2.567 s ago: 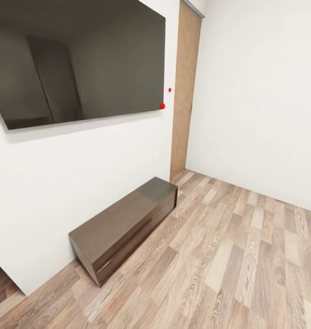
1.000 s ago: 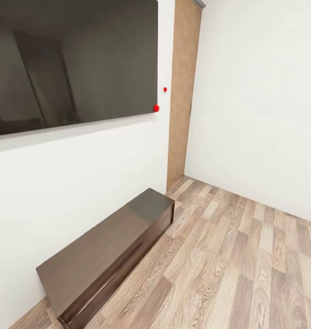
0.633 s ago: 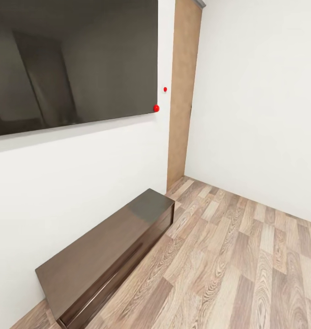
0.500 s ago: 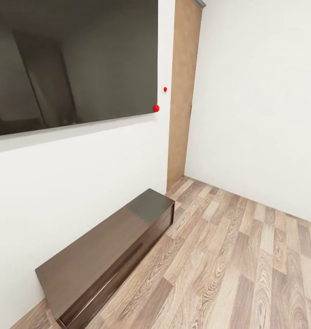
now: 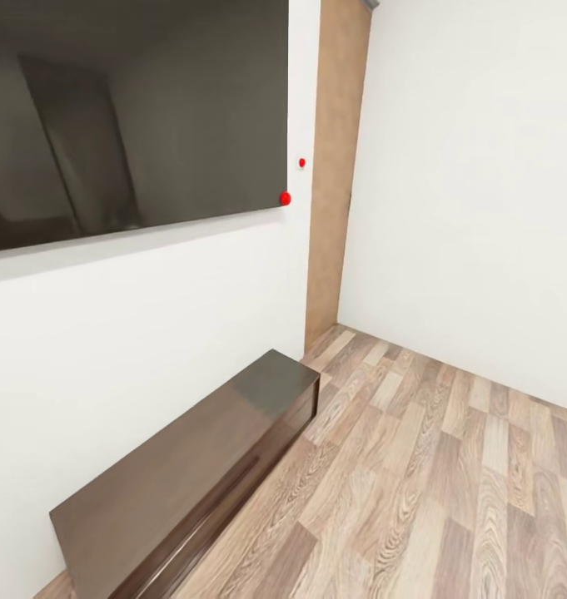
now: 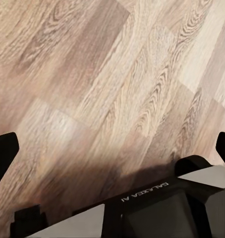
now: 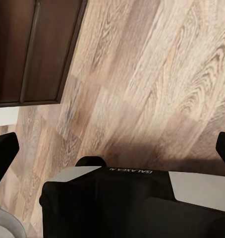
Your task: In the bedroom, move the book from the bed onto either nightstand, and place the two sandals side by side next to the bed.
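Open plank floor point(image 5: 450, 466) — long dark bench point(image 5: 183, 474) (against wall) alongside.

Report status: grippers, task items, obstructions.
Left gripper open, empty; right gripper open, empty. Facing wall TV over long dark TV bench. Wood floor ahead.

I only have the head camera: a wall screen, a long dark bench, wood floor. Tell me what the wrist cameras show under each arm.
Observer: Under the left gripper there is bare wood-plank floor, nothing lying on it.
Operator: Report the left fingers.
Observer: They sit at the two side edges of the picture, spread wide apart, with nothing between them.
Operator: Now the right side.
Observer: The right gripper is spread the same way, and past it the dark bench stands on the floor.
Operator: Say if a sandal or book is there.
Observer: No, just planks and the bench front.
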You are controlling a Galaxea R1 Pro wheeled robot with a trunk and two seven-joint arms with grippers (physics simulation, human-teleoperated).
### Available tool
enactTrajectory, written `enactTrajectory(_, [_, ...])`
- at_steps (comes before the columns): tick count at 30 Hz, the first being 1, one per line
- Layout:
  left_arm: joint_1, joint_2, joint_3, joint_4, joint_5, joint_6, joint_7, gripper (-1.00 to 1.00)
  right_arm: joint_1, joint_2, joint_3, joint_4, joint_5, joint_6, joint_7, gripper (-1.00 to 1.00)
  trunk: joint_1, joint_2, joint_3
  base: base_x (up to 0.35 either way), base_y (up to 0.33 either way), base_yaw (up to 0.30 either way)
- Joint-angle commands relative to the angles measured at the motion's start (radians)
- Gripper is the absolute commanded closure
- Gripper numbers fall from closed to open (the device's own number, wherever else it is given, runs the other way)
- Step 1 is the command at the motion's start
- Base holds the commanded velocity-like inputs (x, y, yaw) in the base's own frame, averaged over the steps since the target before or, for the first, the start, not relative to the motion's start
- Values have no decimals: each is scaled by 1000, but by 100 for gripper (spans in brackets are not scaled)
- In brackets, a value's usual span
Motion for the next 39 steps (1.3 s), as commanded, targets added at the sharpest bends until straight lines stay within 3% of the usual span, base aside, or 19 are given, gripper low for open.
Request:
enactTrajectory(1, [-1, -1, 6, 0, -10, -6, -1, -100, -2, 0, -6, 4, 2, -1, 4, -100, 1, 0, -1, 322, 0, 0])
enactTrajectory(6, [-1, -6, 8, -22, 1, -7, -1, -100, -2, 0, -6, 3, 0, -1, 3, -100, 1, 0, -1, 325, 0, 0])
enactTrajectory(10, [-1, -32, 16, -32, 35, -9, -1, -100, -2, -1, -10, -2, -5, -1, 3, -100, 1, 0, -1, 312, 0, 0])
enactTrajectory(14, [-1, -41, 18, -33, 44, -9, -1, -100, -3, -2, -9, -29, -3, -1, 4, -100, 1, 0, -1, 264, 0, 0])
enactTrajectory(19, [-1, -41, 18, -31, 46, -9, -1, -100, -3, -2, -2, -92, 0, -1, 5, -100, 1, 0, -1, 184, 0, 0])
enactTrajectory(39, [-1, -45, 16, -28, 46, -8, -1, -100, -3, -2, -5, -97, 0, 0, 5, -100, 1, 0, 3, 12, 0, -69])
